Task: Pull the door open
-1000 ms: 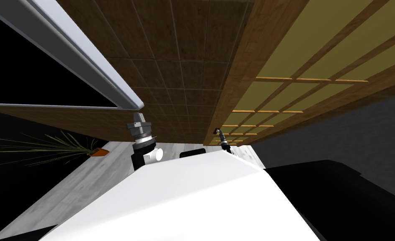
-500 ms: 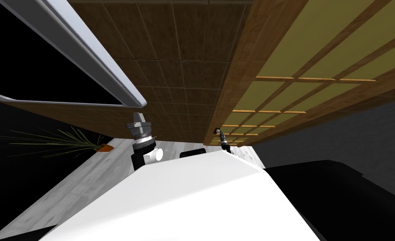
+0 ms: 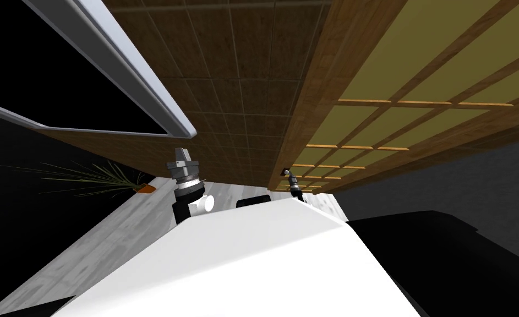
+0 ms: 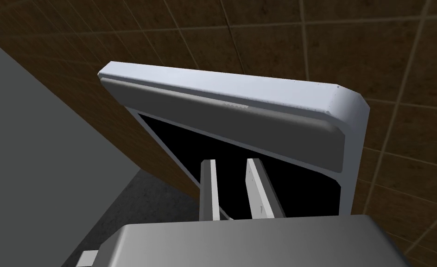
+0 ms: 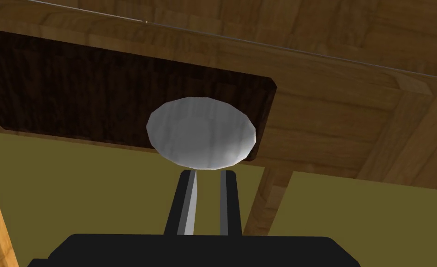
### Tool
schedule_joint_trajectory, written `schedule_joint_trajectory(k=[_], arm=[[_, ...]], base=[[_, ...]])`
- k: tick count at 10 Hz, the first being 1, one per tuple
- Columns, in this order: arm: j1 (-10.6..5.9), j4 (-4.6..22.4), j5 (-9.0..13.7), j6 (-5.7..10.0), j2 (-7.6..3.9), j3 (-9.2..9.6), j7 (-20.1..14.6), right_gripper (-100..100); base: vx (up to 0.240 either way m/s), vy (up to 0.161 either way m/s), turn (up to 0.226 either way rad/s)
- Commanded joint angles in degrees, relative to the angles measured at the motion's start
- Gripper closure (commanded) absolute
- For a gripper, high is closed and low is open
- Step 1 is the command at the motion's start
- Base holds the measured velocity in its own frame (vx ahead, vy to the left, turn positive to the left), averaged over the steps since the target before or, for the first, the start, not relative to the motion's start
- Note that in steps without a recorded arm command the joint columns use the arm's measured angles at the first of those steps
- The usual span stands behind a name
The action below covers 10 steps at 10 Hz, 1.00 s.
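Observation:
The door point(image 3: 418, 66) is a wooden lattice with yellow panes, to the right of a brown panelled wall point(image 3: 236, 82). Its round grey knob point(image 3: 287, 171) sits on the leaf's left edge. In the right wrist view the knob point(image 5: 201, 134) stands out from a dark plate point(image 5: 73, 92). My right gripper point(image 5: 207, 170) reaches under it with its fingers close together and their tips in view just below the knob's head. My left gripper point(image 3: 182, 153) is raised by the wall. Its fingers point(image 4: 209, 185) are open and empty, pointing at a window frame point(image 4: 240, 99).
A light grey window frame point(image 3: 142, 82) with a black area behind it runs down the left. Beneath it a spiky plant point(image 3: 98, 176) grows from an orange pot point(image 3: 147, 188) on the pale plank floor point(image 3: 87, 247). A dark grey surface point(image 3: 462, 176) lies right of the door.
The whole head view has shifted: window frame, wall and plant have slid right and up, so I have moved. Both grippers keep their places before my chest, the right one at the knob.

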State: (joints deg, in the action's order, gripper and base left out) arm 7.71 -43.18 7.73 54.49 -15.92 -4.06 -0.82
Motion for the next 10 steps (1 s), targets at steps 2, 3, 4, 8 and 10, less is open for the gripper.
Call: schedule_joint_trajectory(k=[2,3,4,8,10], arm=[[-0.23,-0.72,2.07,-0.27,0.38,1.49,-4.42,100],[-0.23,-0.72,2.07,-0.27,0.38,1.49,-5.37,100],[-0.07,-0.32,3.03,-0.91,-0.12,0.98,-6.26,-100],[-0.28,-0.75,5.41,-1.22,0.26,1.92,-11.92,-100],[-0.35,-0.91,6.27,-1.33,0.40,2.26,-14.03,-100]], base=[[-0.066,-0.015,0.125],[-0.068,-0.023,0.052],[-0.044,-0.027,0.021],[-0.040,0.007,0.035],[-0.046,-0.011,0.027]])
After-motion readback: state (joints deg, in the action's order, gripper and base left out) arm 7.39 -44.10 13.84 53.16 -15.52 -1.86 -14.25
